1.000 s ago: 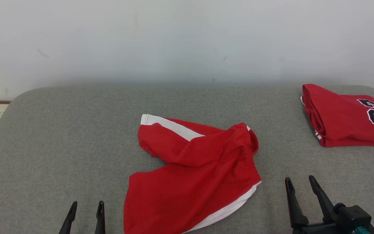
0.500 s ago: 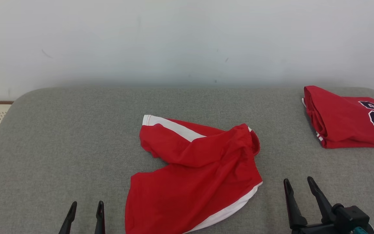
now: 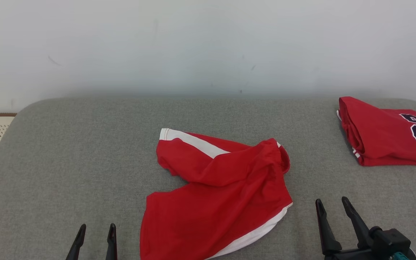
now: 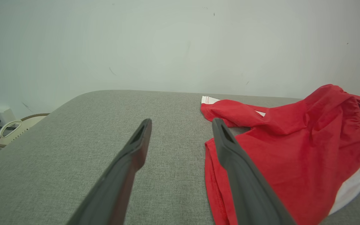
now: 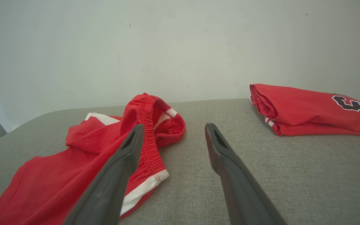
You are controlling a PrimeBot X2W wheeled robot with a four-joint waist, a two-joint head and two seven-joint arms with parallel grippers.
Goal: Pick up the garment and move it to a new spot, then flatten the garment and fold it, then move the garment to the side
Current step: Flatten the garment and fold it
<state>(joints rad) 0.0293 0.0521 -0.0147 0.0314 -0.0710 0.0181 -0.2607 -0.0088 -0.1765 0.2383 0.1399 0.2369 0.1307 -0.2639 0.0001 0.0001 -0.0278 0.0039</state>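
Garment (image 3: 222, 195) lies crumpled between left gripper (image 3: 97, 225) and right gripper (image 3: 331, 199), touching neither.

The head camera shifts slightly, so the whole scene slides a little down and to the right in the head view. The red shorts (image 3: 222, 187), the folded red jersey (image 3: 381, 137) far to the right of them and the grey padded surface (image 3: 85, 151) under them all show lower than a second ago. This is the camera's move, not the garments'. The picture's edge now cuts off more of the jersey's dark number. The right gripper (image 3: 330, 199) shows a touch nearer the shorts' white-edged hem.
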